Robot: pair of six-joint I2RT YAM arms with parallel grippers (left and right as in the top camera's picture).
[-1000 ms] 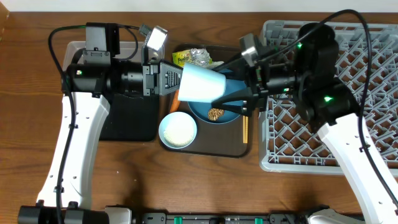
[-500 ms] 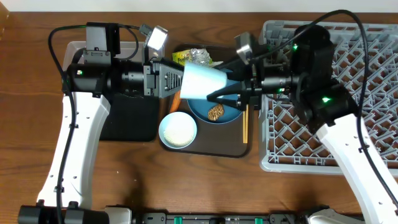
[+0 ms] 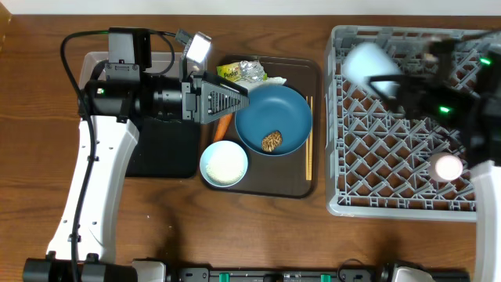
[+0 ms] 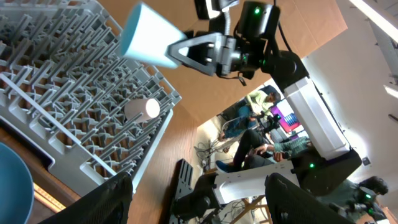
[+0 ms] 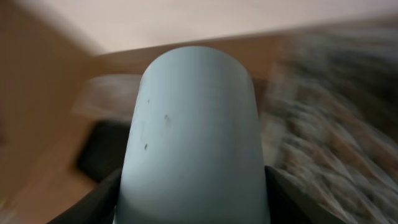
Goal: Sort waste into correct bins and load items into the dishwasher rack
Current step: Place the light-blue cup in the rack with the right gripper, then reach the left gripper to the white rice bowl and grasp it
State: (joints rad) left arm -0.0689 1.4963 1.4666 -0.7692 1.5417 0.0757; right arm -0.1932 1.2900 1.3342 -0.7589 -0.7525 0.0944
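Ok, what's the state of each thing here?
left pincer: open, empty
right pincer: shut on light-blue cup, over the rack
pink cup: in the rack
blue plate: on the brown tray, food lump on it
white bowl: on the tray, rice inside
chopsticks: on the tray beside the plate

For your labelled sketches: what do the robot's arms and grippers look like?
Both arms have white shell links and black joint housings with small green lights. The left arm carries a looping black cable; the left gripper is black, ribbed and tapering. The right arm matches; the right gripper is black too.
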